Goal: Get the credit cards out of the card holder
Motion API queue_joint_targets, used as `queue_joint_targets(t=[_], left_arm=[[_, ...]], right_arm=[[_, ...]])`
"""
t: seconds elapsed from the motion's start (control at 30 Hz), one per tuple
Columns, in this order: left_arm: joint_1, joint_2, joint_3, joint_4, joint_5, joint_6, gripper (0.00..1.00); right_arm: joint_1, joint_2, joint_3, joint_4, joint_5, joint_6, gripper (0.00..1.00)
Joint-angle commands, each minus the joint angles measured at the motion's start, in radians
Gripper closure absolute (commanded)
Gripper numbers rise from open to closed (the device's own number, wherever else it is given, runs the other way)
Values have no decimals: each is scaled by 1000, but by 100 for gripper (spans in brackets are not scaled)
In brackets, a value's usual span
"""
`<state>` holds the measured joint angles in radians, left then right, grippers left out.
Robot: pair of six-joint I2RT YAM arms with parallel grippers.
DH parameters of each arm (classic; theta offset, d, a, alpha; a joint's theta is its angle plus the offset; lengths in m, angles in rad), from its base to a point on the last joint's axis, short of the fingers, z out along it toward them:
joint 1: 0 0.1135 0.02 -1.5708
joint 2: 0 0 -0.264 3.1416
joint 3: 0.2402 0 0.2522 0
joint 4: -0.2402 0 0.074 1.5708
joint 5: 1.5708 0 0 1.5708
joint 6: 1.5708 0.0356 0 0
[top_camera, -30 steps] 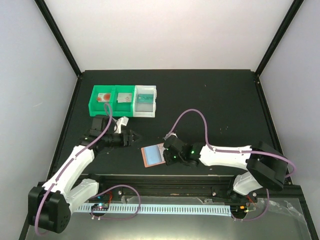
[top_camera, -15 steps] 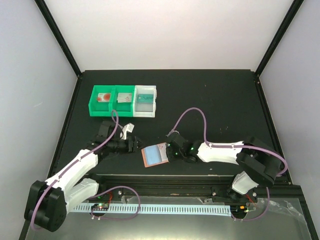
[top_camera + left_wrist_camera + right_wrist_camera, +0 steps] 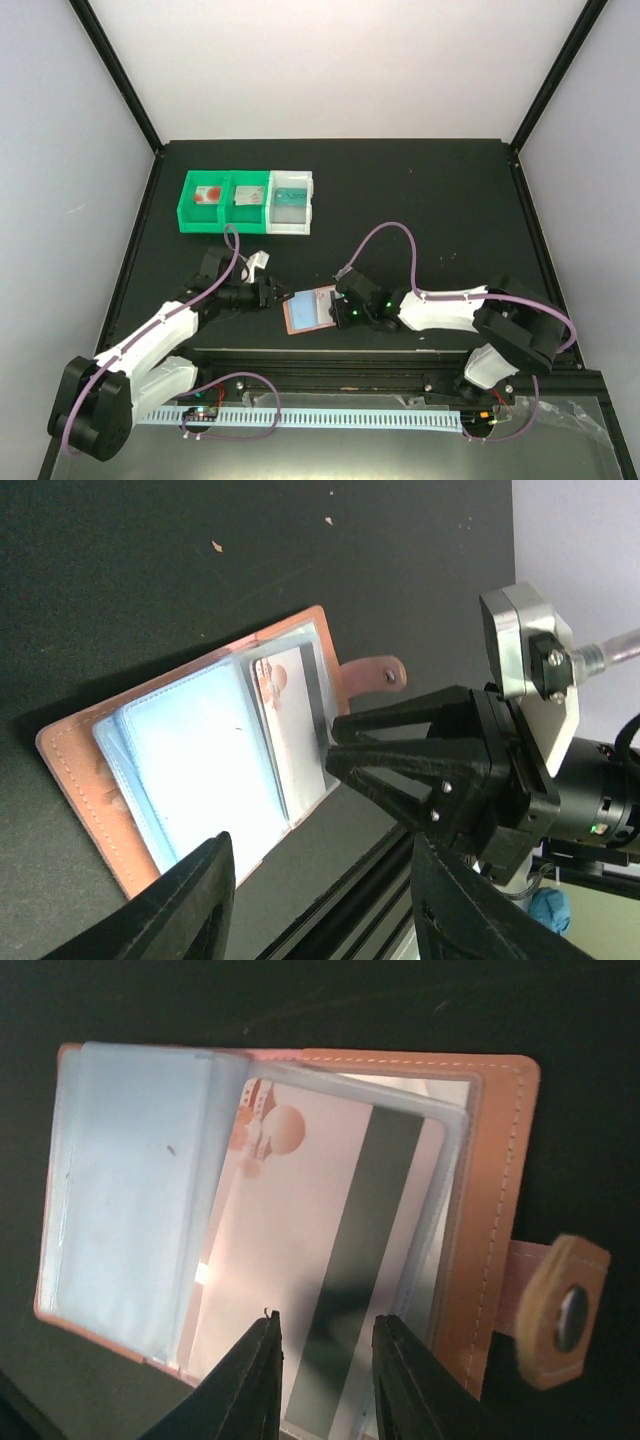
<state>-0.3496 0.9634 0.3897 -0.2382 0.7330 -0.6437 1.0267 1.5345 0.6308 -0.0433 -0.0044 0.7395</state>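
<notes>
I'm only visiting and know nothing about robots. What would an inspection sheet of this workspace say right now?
Surface: black table, a few pale specks.
Job's things: card holder lies open between the arms; striped card sits in its clear sleeve.
Clutter: green and white bins at back left, loose cards one per compartment.
Grippers: left gripper has its fingers half open and empty, beside the holder; right gripper has its fingers slightly apart, tips over the striped card.
Cables: a purple cable loops over each arm, off the holder.
Surroundings: white walls, black frame posts.
</notes>
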Motion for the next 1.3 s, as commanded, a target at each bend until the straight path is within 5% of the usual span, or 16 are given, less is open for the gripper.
queue_joint_targets(t=[0.0, 0.2, 0.9, 1.13, 1.27], left_arm=[[-9, 29, -7, 65, -4, -4, 50], [-19, 113, -9, 118, 35, -5, 62], [-137, 265, -21, 311, 25, -91, 70], [-184, 301, -33, 359, -20, -123, 69], [-218, 311, -41, 392, -68, -158, 60]], right_arm=[[37, -6, -41, -23, -73, 57, 73], [49, -27, -27, -19, -83, 74, 73], [48, -66, 10, -66, 85, 76, 81], [49, -27, -33, -37, 52, 96, 86], [49, -18, -71, -12, 59, 110, 89]])
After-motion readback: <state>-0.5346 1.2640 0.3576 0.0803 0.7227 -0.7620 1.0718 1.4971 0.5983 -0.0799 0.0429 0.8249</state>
